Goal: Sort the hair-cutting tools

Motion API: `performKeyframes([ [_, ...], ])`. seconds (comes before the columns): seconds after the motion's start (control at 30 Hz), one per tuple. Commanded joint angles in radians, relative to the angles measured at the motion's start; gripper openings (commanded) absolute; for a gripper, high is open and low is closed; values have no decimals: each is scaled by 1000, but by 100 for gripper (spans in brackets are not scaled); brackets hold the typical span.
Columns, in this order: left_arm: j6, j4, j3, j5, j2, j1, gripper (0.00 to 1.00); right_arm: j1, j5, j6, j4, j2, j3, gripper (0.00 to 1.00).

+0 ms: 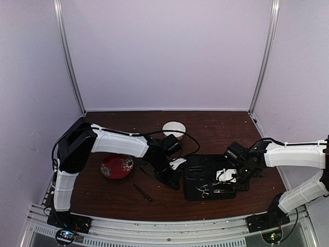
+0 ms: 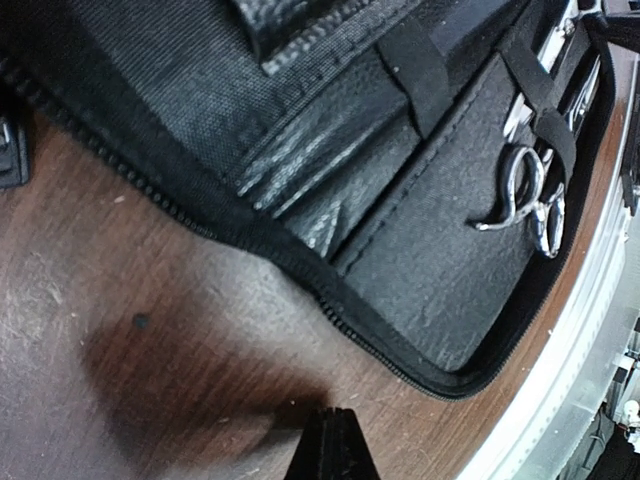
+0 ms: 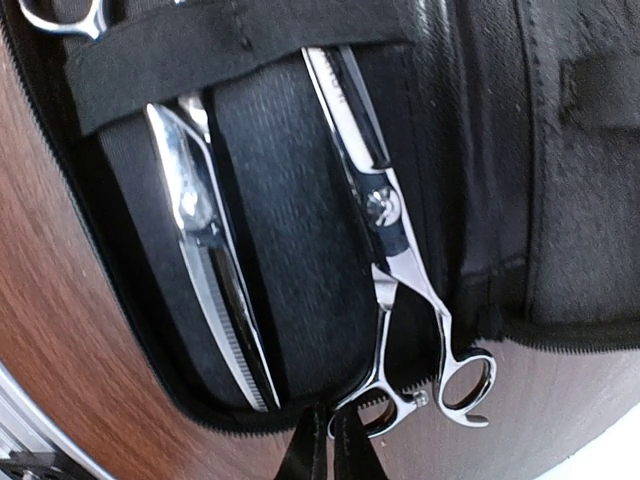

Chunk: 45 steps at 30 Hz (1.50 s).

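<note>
Dark wood table (image 1: 216, 128) w/ pale lilac walls (image 1: 164, 56); black case (image 1: 191, 191) lay open; left gripper (image 2: 331, 418) & right gripper (image 3: 328, 428) were both pinched together.

The plain-bladed scissors (image 3: 385, 215) are mirror-polished metal, smooth and glossy. The toothed scissors (image 3: 215, 290) are equally bright, with one edge finely serrated. The black case (image 2: 420, 250) is part coarse woven cloth and part shiny, grained, leather-like panels, with a matt fabric strap (image 3: 200, 50). The surface (image 2: 120, 280) is brown wood, scuffed and dully sheened. At the case's 8 o'clock, the stick tool (image 1: 143, 192) looks matt black.
</note>
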Motion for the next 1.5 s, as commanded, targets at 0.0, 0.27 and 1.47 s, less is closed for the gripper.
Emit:
performKeyframes([
  [0.0,-6,12,45,28,4,-6,0,19,-54,27,32,49,36,0],
  [0.27,-4,12,57,30,29,-5,0,57,-75,66,68,160,92,1],
  [1.47,-5,2,55,5,45,-6,0,32,-114,117,95,106,176,22],
])
